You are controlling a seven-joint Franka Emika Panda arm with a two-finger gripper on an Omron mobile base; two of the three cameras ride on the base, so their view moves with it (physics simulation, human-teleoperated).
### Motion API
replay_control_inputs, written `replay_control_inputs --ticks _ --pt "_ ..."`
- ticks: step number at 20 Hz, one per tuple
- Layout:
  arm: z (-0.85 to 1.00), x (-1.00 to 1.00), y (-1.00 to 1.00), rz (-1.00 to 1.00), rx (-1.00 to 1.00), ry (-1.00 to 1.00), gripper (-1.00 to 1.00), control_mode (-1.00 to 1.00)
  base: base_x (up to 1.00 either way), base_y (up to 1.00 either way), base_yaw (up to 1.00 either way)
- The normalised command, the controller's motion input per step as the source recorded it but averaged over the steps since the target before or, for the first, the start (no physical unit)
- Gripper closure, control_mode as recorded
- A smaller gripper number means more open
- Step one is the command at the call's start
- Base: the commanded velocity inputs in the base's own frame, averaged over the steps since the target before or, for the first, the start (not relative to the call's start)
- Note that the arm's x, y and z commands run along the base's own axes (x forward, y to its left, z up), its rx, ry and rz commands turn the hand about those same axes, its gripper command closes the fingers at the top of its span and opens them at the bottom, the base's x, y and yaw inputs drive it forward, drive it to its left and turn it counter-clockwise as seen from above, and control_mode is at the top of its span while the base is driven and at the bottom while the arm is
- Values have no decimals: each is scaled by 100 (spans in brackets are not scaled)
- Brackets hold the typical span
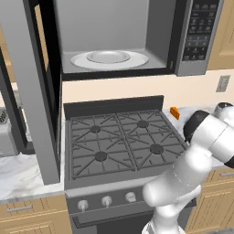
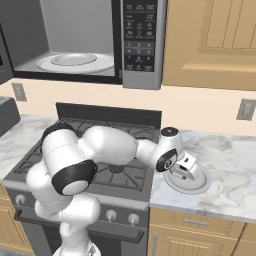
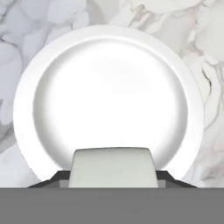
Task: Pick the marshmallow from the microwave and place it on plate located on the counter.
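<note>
Even, flat rendered light, soft shadows, slightly low-resolution blur; the plate [image 3: 109, 94] glares white.

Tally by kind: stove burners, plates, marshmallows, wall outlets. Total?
stove burners: 4
plates: 2
marshmallow: 1
wall outlets: 2
Total: 9

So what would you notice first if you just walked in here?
Probably the big white robot arm bending over the black stove, its gripper low over a round white plate on the marbled counter to the stove's right. A pale blocky marshmallow sits between the fingertips, right above the plate. Up above, the microwave hangs with its door wide open.
</note>
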Motion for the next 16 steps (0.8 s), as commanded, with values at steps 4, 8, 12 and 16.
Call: replay_control_inputs --ticks 4,8,12,16 --pt "-26 2 -29 0 2 4 100 -100 0 0 0" --pt "-33 7 -24 0 4 0 100 -100 0 0 0" --pt "-22 4 -14 0 3 0 100 -100 0 0 0" --pt "-13 4 -1 0 0 0 100 -100 0 0 0"
